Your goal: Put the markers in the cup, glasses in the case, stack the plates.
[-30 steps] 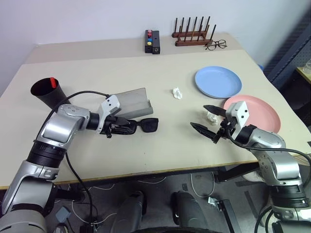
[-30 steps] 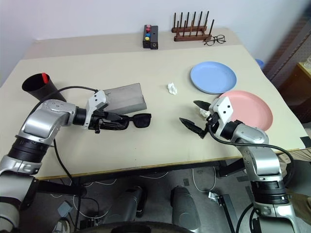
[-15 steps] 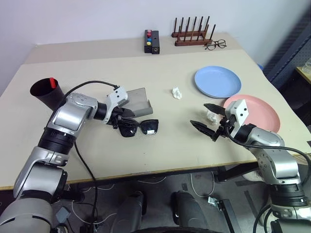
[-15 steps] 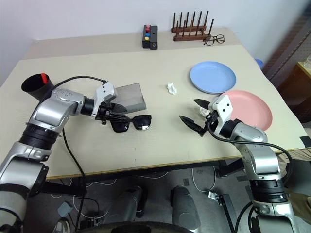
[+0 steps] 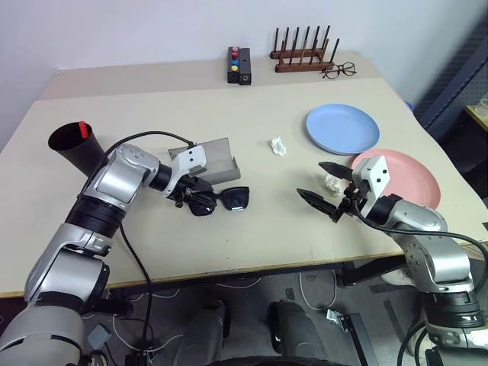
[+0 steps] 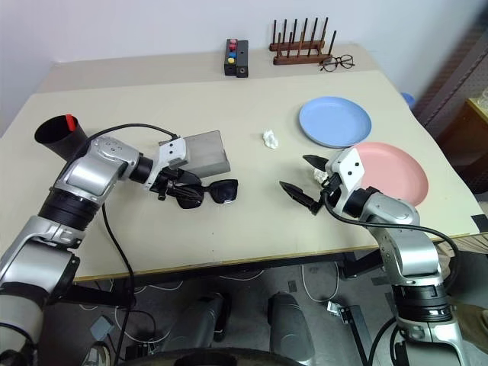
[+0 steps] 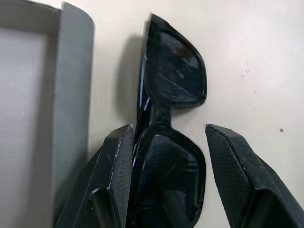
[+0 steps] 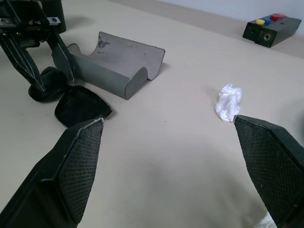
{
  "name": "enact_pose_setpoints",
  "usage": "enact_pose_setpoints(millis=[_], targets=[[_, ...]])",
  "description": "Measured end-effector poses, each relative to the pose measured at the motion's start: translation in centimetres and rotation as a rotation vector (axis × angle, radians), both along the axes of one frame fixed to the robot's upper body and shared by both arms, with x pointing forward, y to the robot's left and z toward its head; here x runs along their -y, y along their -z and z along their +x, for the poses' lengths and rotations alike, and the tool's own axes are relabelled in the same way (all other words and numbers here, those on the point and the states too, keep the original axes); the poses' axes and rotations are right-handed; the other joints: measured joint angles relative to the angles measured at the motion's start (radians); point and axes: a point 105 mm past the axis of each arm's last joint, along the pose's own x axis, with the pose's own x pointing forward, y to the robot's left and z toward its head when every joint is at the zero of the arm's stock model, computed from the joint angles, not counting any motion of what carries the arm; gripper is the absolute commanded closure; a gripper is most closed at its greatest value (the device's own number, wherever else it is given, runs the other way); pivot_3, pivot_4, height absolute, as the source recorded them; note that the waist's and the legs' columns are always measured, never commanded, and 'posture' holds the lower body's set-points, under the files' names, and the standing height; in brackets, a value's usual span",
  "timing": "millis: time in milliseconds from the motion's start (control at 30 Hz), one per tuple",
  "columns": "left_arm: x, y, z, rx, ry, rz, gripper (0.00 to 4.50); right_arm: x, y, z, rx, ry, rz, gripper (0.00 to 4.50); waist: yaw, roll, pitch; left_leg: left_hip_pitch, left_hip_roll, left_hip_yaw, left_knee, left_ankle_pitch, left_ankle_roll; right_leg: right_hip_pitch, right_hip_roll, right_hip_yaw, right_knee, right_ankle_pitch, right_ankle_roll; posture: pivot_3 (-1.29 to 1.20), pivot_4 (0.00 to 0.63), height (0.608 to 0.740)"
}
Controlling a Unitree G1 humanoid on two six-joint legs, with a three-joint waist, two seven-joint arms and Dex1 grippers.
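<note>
Beside the near edge of the grey case (image 5: 210,160), the sunglasses (image 5: 221,200) lie folded on the table (image 5: 252,229), long axis running left to right. The left gripper (image 7: 164,175) straddles their left lens, one finger touching the frame, the other standing off, so no firm grip shows. The case lies open just beyond them, on the far side. The right gripper (image 5: 324,187) hangs wide open, well off to the right, empty.
</note>
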Motion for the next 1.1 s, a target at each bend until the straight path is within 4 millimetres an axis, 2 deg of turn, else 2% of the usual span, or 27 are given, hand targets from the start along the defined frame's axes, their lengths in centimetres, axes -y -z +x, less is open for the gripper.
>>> enact_pose_setpoints(millis=[333,433,533,567,667,967,1100], targets=[[1.2,0.8,1.1,0.021,0.063,0.058,2.05,0.2,0.3,-0.1,-0.006,0.007,0.001,0.0,0.0,0.0,0.0,0.0,0.0,0.0,0.0,0.0,0.0,0.0,0.002,0.0,0.0,0.0,0.0,0.0,0.15,0.74],[1.5,1.0,1.2,0.017,0.072,0.064,2.96,0.3,0.5,-0.2,-0.011,0.012,0.001,0.0,-0.001,0.0,0.0,0.0,0.0,0.0,0.0,0.0,0.0,0.0,0.002,0.0,0.0,0.0,0.0,0.0,0.15,0.74],[1.8,0.1,1.2,0.029,0.11,0.059,4.3,0.4,0.6,-0.2,-0.014,0.021,0.002,0.0,0.0,0.001,0.0,0.001,0.0,0.0,0.0,0.0,0.0,0.001,0.002,0.0,0.0,0.0,0.0,0.0,0.15,0.74],[2.1,-0.2,1.0,0.034,0.13,0.048,4.49,0.5,0.6,-0.2,-0.014,0.022,0.002,0.0,0.002,0.002,-0.001,0.002,0.0,0.0,0.001,0.0,0.001,0.004,0.002,0.0,-0.001,0.0,0.0,0.0,0.15,0.74],[2.3,-0.2,0.9,0.037,0.134,0.043,4.49,0.5,0.5,-0.2,-0.012,0.023,0.002,0.0,0.003,0.002,-0.001,0.006,0.0,-0.002,0.002,0.0,0.001,0.01,0.002,-0.002,-0.003,0.0,0.0,0.0,0.15,0.74],[1.9,-0.3,0.4,0.045,0.117,0.016,4.49,0.5,0.5,-0.4,-0.013,0.002,-0.005,0.0,0.0,0.002,-0.001,0.006,0.0,-0.002,0.001,-0.001,0.002,0.009,0.002,-0.002,-0.003,-0.001,0.001,0.0,0.15,0.74],[1.8,-0.5,0.4,0.038,0.087,-0.017,4.49,1.4,1.4,-0.8,-0.042,-0.026,-0.064,0.0,0.001,0.002,-0.001,0.005,0.0,-0.002,0.001,-0.001,0.002,0.009,0.002,-0.002,-0.003,-0.001,0.001,0.0,0.15,0.74]])
